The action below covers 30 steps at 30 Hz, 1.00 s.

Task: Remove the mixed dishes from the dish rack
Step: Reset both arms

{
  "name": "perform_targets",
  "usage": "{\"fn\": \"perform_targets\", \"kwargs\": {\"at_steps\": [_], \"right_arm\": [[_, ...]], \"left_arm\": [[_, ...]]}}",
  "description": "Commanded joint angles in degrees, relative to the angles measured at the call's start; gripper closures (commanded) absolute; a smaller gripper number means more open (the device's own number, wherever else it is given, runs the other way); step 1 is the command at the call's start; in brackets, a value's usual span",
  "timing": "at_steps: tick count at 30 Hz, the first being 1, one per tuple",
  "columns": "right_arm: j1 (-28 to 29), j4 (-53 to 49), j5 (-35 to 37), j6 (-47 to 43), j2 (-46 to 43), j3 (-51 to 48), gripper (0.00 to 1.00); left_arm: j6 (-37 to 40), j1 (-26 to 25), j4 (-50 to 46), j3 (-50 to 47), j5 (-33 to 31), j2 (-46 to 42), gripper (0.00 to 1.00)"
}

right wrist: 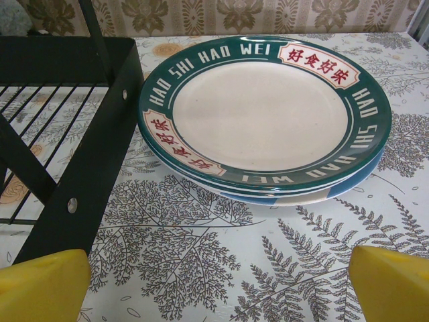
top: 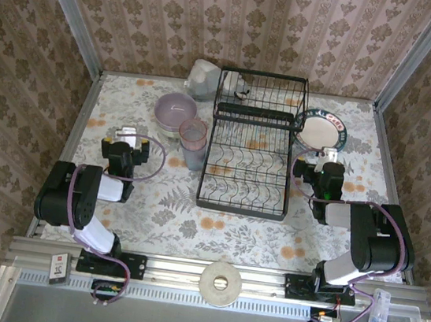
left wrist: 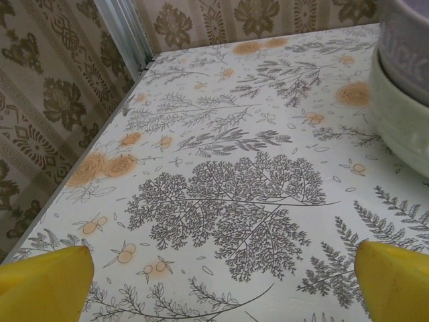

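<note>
The dish rack's (top: 247, 161) lower rows look bare. The green-rimmed plate (right wrist: 261, 114) lies stacked on a striped plate (right wrist: 315, 194) just right of it, and the lavender bowl (left wrist: 405, 47) nests in the pale green bowl (left wrist: 402, 114) to its left, beside the pink tumbler (top: 193, 138). Something small on the upper tier may remain. My left gripper (left wrist: 221, 285) and right gripper (right wrist: 218, 285) are spread wide, holding nothing.

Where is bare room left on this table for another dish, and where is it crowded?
Free: the strip between the front of the black wire dish rack and the arm bases; the far-left corner beside the lavender bowl. Crowded: the pink tumbler standing between bowl and rack; the green-rimmed plate stack close beside the rack's right side.
</note>
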Motion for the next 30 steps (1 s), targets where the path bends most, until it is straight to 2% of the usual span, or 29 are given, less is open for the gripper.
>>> {"fn": "perform_targets", "kwargs": {"at_steps": [1,9,30], "right_arm": [[-0.3,-0.2,-1.1,0.6,0.3,1.4,0.0],[-0.4,0.3,-1.1,0.5,0.1,1.0,0.0],[-0.3,0.4,-1.1,0.4,0.1,1.0,0.0]], "left_arm": [[-1.2,1.0,-1.6,1.5,2.7,-1.0,0.0],[-1.6,1.7,-2.5,1.7,4.2,-1.2,0.0],[-1.1,1.0,-1.6,1.5,2.8,-1.0,0.0]]}}
